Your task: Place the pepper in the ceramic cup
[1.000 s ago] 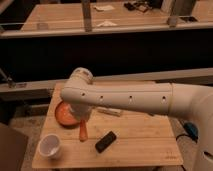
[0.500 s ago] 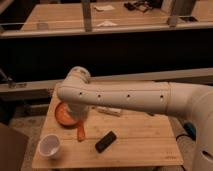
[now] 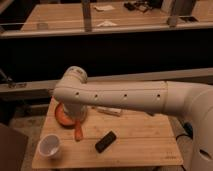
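Edging toward cup (image 3: 50,146), pincer (image 3: 78,121) atop pepper (image 3: 78,133)

A smooth white arm (image 3: 125,97) with a soft sheen lies over a pale, matt wooden table (image 3: 142,145), its gripper (image 3: 78,122) tucked under the elbow beside the orange plate (image 3: 60,116). The ceramic cup (image 3: 50,146) looks smooth and glazed, the black block (image 3: 105,142) matt.

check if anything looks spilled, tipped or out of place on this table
Nothing spilled or damaged. The ceramic cup stands upright near the table edge, and the orange plate lies flat. Only the pepper is off the table, held in the hand, largely hidden by the arm.
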Available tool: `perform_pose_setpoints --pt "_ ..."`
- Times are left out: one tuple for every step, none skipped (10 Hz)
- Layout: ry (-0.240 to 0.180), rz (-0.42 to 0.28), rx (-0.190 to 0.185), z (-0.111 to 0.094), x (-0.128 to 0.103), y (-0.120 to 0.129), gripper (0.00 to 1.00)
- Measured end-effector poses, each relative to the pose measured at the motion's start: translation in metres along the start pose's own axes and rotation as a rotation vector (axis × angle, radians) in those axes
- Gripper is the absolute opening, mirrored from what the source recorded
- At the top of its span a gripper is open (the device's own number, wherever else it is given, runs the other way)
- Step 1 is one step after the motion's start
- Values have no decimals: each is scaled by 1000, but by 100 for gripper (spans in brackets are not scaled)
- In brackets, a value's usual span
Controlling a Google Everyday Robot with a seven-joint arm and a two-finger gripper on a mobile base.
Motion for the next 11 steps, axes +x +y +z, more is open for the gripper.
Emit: perform_pose_setpoints --pt "4 -1 -2 0 1 1 0" --pt "6 -4 -2 0 2 0 0" --pt "9 -8 -2 0 2 -3 0" --pt "10 -8 -2 0 2 -3 0" --pt "21 -17 -2 -3 5 -6 0" --pt "25 -25 -3 -5 6 -8 0" --pt "26 -31 -1 -6 7 -9 0" --pt "29 -36 -1 -7 8 -9 0" --pt "33 -42 0 -8 9 -11 0" --pt "35 -46 1 -9 10 -12 0" --pt "37 -49 3 -10 11 -13 0"
